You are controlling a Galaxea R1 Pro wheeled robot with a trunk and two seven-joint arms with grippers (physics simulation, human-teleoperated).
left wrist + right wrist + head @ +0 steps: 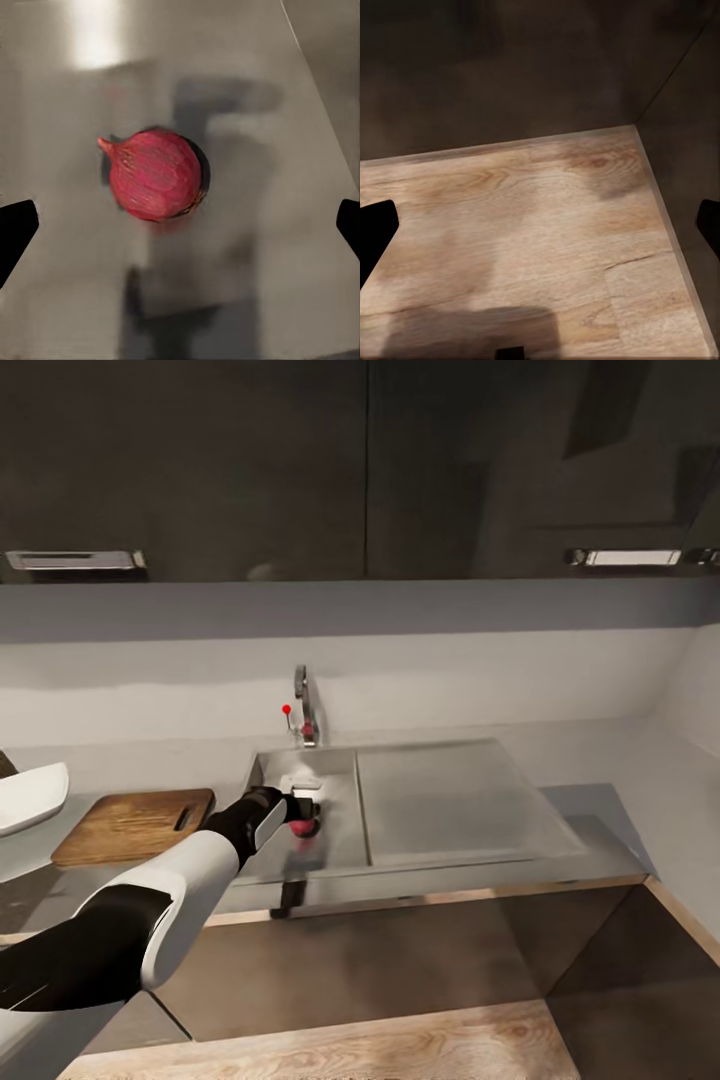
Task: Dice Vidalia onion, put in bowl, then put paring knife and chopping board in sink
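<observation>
Steel sink (pixel 340 830) | onion (pixel 155 174) lies near basin's middle | left gripper (pixel 300 815) spread wide above it, nothing grasped | risk: round onion could be nudged aside if closure is off-centre

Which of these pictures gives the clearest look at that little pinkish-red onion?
The left wrist view: the small round pinkish-red onion lies large and unobstructed on the grey steel sink floor. In the head view it is tiny, partly hidden by the left arm. The right wrist view faces wooden flooring.
</observation>
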